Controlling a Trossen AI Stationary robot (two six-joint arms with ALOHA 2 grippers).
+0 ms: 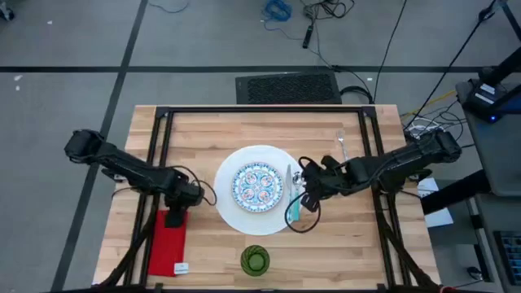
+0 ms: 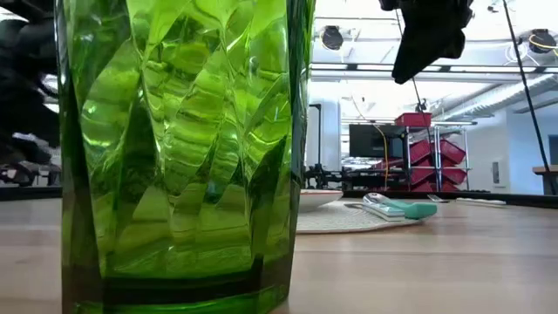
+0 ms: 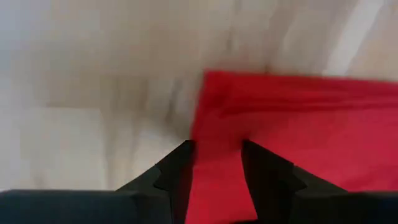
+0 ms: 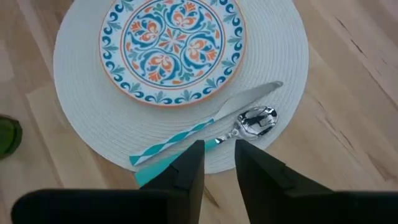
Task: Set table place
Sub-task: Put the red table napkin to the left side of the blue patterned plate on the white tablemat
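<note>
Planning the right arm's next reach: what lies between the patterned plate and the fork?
In the high view, a knife and a teal-handled spoon lie on the white round placemat's rim beside the patterned plate, with the right gripper above them; the fork lies beyond.

Place: you're in a robotics lab | floor: grey, loose cables [image 1: 281,10] at top centre | background: red bin rack [image 2: 432,148], monitor [image 2: 375,139], ceiling lights, right of frame

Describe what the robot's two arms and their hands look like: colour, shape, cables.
Both arms are matte black, built of chunky jointed segments. The left hand and right hand each end in two flat, angular black fingers. Thin black cables loop beside each wrist. No markings show.
</note>
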